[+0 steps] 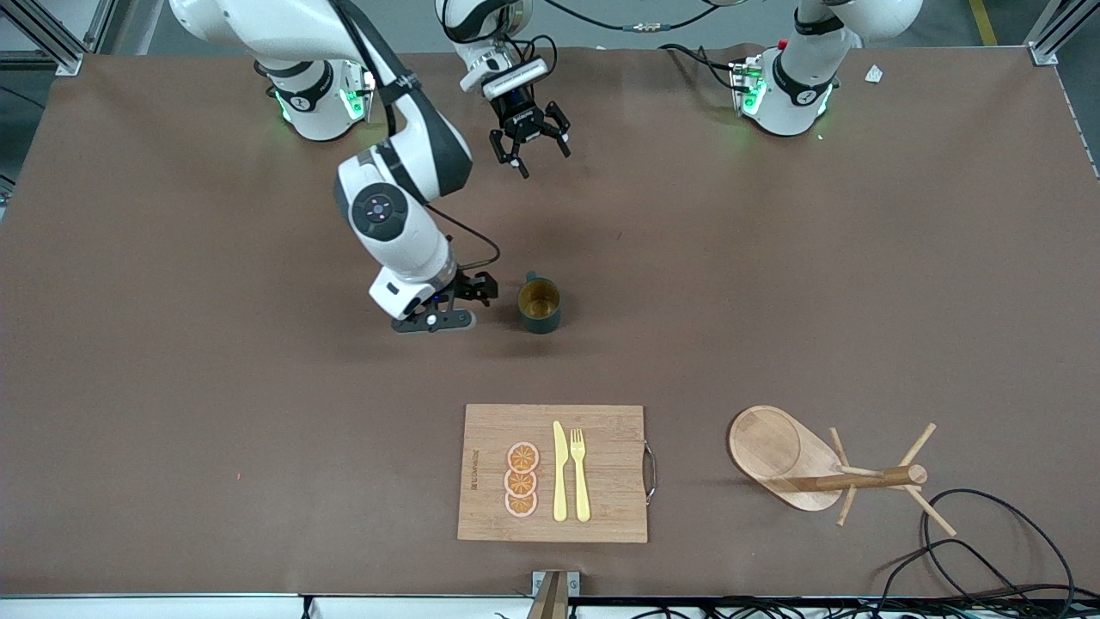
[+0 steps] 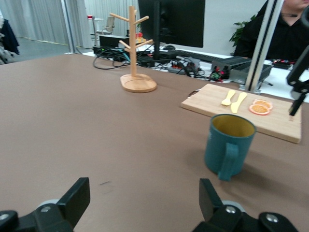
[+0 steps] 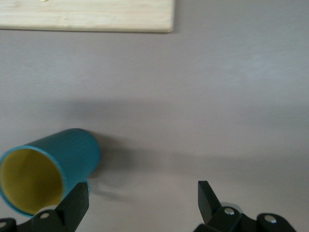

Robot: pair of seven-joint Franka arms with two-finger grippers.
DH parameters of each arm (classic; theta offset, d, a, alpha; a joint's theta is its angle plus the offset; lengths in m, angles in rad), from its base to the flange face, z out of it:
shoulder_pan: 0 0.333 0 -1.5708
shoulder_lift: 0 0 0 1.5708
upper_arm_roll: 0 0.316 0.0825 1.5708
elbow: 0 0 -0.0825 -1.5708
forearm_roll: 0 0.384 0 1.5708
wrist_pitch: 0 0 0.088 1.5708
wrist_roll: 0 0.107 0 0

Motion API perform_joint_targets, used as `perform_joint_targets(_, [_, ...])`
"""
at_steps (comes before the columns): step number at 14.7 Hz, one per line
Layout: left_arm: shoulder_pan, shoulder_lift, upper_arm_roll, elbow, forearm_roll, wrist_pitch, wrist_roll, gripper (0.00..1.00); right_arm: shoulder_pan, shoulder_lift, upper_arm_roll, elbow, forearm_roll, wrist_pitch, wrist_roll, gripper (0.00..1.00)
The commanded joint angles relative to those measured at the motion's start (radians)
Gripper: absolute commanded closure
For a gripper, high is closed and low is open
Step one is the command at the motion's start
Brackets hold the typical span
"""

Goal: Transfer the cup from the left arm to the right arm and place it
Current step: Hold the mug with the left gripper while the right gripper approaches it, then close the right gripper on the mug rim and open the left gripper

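Note:
The dark teal cup (image 1: 539,305) with a mustard-yellow inside stands upright on the brown table, about mid-table, its handle turned toward the robots' bases. My right gripper (image 1: 468,303) is well above the table right beside the cup, on the side of the right arm's end. It is open and holds nothing. In the right wrist view the cup (image 3: 46,174) lies just outside one finger of this gripper (image 3: 142,195). My left gripper (image 1: 543,157) hangs open and empty over bare table between the bases and the cup. From its wrist view the cup (image 2: 229,145) is off to one side of the gripper (image 2: 145,195).
A wooden cutting board (image 1: 610,430) carrying orange slices (image 1: 522,479), a yellow knife (image 1: 559,473) and a fork (image 1: 580,473) lies nearer the front camera than the cup. A wooden peg rack (image 1: 808,464) stands toward the left arm's end, with black cables (image 1: 988,550) by the front edge.

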State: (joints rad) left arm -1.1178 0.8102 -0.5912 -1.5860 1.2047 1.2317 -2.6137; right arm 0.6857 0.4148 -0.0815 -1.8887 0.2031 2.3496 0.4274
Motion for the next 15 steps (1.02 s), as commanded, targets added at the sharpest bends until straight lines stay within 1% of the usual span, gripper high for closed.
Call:
perform_joint_targets(1, [0.013, -0.132, -0.015, -0.118, -0.109, -0.006, -0.005, 0.01, 0.044, 0.028, -0.009, 0.002, 0.041, 0.055, 0.037, 0.00])
perform_joint_targets(3, [0.016, -0.228, -0.015, -0.166, -0.213, -0.006, -0.008, 0.00, 0.072, 0.051, -0.009, 0.006, 0.045, 0.083, 0.056, 0.00])
perform_joint_targets(5, [0.018, -0.294, -0.013, -0.199, -0.287, -0.008, -0.011, 0.00, 0.092, 0.082, -0.009, 0.013, 0.045, 0.140, 0.089, 0.00])
perform_joint_targets(7, [0.018, -0.348, -0.013, -0.241, -0.332, -0.008, -0.011, 0.00, 0.113, 0.120, -0.011, 0.035, 0.045, 0.165, 0.112, 0.05])
perform_joint_targets(8, [0.018, -0.382, -0.013, -0.249, -0.362, -0.008, -0.011, 0.00, 0.114, 0.131, -0.011, 0.046, 0.045, 0.165, 0.122, 0.11])
perform_joint_targets(9, [0.018, -0.416, -0.013, -0.258, -0.387, -0.008, -0.009, 0.00, 0.114, 0.137, -0.011, 0.051, 0.045, 0.165, 0.138, 0.22])
perform_joint_targets(10, [0.019, -0.446, -0.013, -0.264, -0.408, -0.008, -0.008, 0.00, 0.114, 0.139, -0.011, 0.051, 0.044, 0.165, 0.151, 0.36])
perform_joint_targets(11, [0.019, -0.474, -0.013, -0.267, -0.427, -0.008, -0.006, 0.00, 0.114, 0.139, -0.011, 0.051, 0.044, 0.163, 0.146, 0.55])
perform_joint_targets(12, [0.024, -0.497, -0.013, -0.267, -0.442, -0.008, 0.003, 0.00, 0.114, 0.137, -0.011, 0.052, 0.042, 0.160, 0.139, 0.77])
perform_joint_targets(13, [0.050, -0.519, -0.013, -0.266, -0.447, -0.008, 0.007, 0.00, 0.114, 0.137, -0.011, 0.059, 0.042, 0.158, 0.148, 1.00])
perform_joint_targets(15, [0.082, -0.549, -0.013, -0.262, -0.448, -0.008, 0.033, 0.00, 0.107, 0.137, -0.011, 0.072, 0.036, 0.148, 0.129, 1.00])
